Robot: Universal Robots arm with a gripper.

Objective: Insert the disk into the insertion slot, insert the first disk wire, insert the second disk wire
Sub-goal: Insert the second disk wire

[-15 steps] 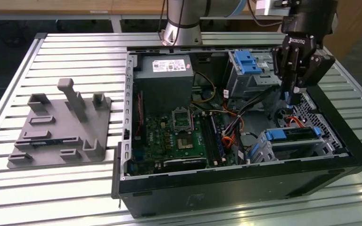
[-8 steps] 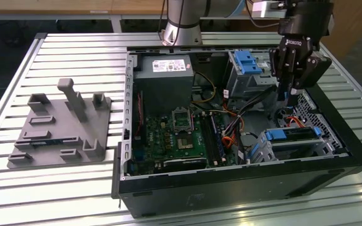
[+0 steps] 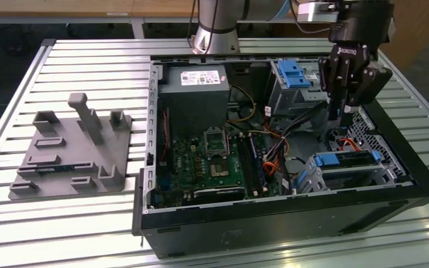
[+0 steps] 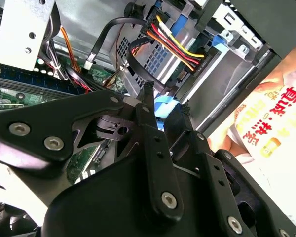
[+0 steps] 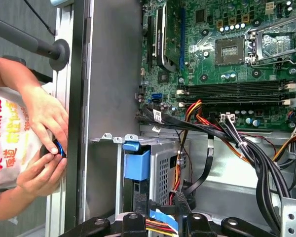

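My gripper (image 4: 166,101) points down into an open computer case (image 3: 289,215), its two black fingers (image 4: 149,129) part open and a flat blue cable (image 4: 164,106) showing between them in both wrist views. It hangs near the slot (image 3: 313,180), at the end where the cables meet the disk (image 3: 351,160). The disk lies flat inside the slot, and its blue carrier shows at both edges. A bundle of yellow, red and black wires (image 4: 173,47) runs to that same end of the slot, just beside my fingertips; I cannot tell how far its plug is seated. On the far side of my gripper from the slot stands a taller silver cage (image 3: 283,97) with a blue clip (image 3: 292,73). The green motherboard (image 3: 203,162) lies on the case floor at the exterior view's left of the slot, with the grey power supply (image 3: 194,95) beyond it. Outside the case wall nearest the slot, in the first wrist view, a person's hands (image 5: 43,170) hold a small blue part in front of a printed white shirt. Well apart from the slot, at the exterior view's left, a grey fixture (image 3: 69,162) rests on the slatted metal table (image 3: 87,61).
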